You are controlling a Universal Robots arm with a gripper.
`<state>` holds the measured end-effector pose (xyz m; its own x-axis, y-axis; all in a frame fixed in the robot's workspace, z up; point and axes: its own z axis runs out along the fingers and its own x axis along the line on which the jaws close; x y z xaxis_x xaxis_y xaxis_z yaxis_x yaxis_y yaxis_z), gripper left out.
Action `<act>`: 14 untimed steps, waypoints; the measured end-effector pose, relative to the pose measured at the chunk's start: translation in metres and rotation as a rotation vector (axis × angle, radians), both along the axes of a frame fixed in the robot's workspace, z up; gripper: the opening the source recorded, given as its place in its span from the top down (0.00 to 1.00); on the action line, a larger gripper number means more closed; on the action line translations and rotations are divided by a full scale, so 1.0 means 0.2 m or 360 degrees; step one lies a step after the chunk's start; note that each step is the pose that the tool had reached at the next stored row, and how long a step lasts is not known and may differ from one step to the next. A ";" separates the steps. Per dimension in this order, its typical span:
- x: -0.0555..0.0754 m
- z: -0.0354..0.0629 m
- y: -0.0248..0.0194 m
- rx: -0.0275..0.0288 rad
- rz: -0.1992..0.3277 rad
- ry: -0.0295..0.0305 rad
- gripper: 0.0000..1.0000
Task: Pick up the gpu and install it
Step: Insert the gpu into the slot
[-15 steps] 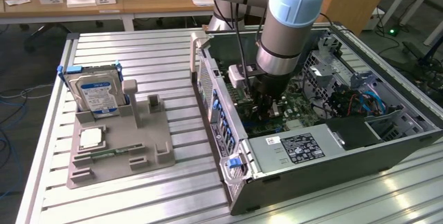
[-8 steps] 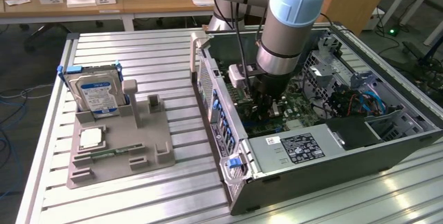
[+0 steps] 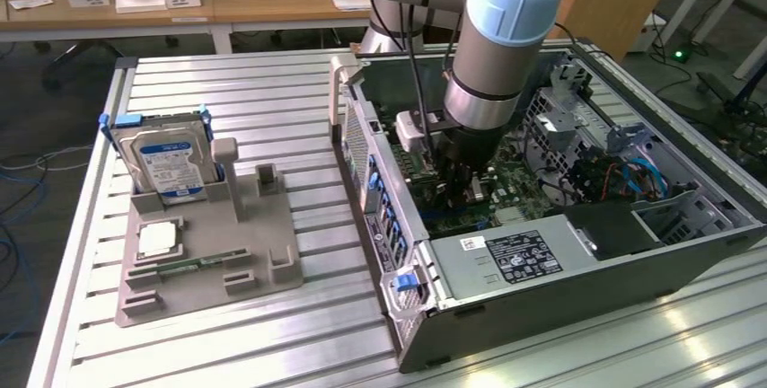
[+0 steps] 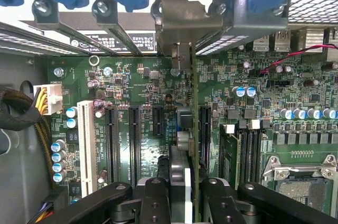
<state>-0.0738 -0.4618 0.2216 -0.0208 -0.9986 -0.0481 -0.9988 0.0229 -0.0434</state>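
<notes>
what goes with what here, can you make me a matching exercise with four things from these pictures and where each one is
Things:
1. gpu
2. hard drive
3. gripper
4. power supply

Places:
A. upright in the grey holder on the exterior view's left
B. inside the open case, shut on the card's edge
C. edge-on above the motherboard slots, held by the gripper
D. in the near corner of the case, white label facing up

Pairs: 1-C, 2-A, 3-B, 4-D
</notes>
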 end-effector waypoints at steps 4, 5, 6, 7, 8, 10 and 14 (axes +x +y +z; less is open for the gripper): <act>0.00 0.005 0.000 0.00001 0.0000 0.00000 0.72; 0.00 0.005 0.000 0.00000 0.0000 0.00000 0.72; 0.00 0.005 0.000 0.00001 0.0000 -0.00001 0.72; 0.00 0.005 0.000 0.00002 0.0000 0.00000 0.72; 0.00 0.005 0.000 0.00001 0.0000 0.00000 0.72; 0.00 0.005 0.000 0.00002 0.0000 0.00000 0.72; 0.00 0.004 0.000 -0.00047 0.0000 0.00001 0.72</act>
<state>-0.0737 -0.4619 0.2224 -0.0207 -0.9988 -0.0451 -0.9988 0.0227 -0.0434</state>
